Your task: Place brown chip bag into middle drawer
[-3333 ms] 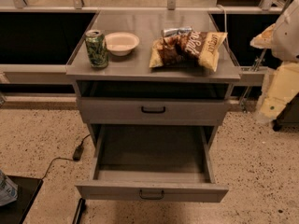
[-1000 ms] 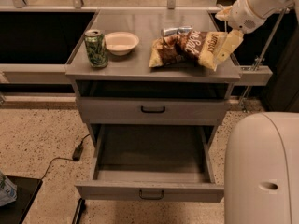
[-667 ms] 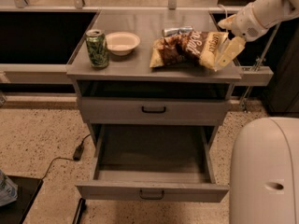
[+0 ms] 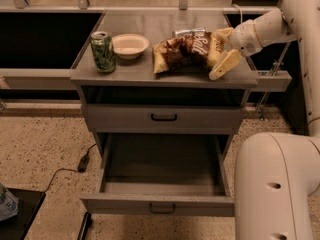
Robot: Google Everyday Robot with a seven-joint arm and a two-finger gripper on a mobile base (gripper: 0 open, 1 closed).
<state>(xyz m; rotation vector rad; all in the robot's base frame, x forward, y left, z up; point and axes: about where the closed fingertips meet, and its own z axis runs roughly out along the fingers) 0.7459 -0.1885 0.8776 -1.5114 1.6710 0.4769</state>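
Note:
The brown chip bag [image 4: 185, 51] lies on its side on the right half of the grey cabinet top [image 4: 130, 69]. My gripper [image 4: 221, 49] reaches in from the right at the bag's right end. It is open, with one tan finger [image 4: 225, 64] in front of the bag's end and the other [image 4: 223, 33] behind it. The middle drawer [image 4: 162, 201] is pulled out below, with its deep tray showing nothing inside and a thin loop handle on its front.
A green can [image 4: 103, 51] and a white bowl [image 4: 130, 45] stand on the left of the cabinet top. A closed drawer front with a black handle [image 4: 164, 117] sits above the open drawer. My white arm housing [image 4: 275, 184] fills the lower right. A cable [image 4: 82, 161] lies on the floor at left.
My gripper has come in from the right and dropped lower, and its fingers now straddle the bag's right end. The bag has shifted a little to the left; the can and bowl have not moved.

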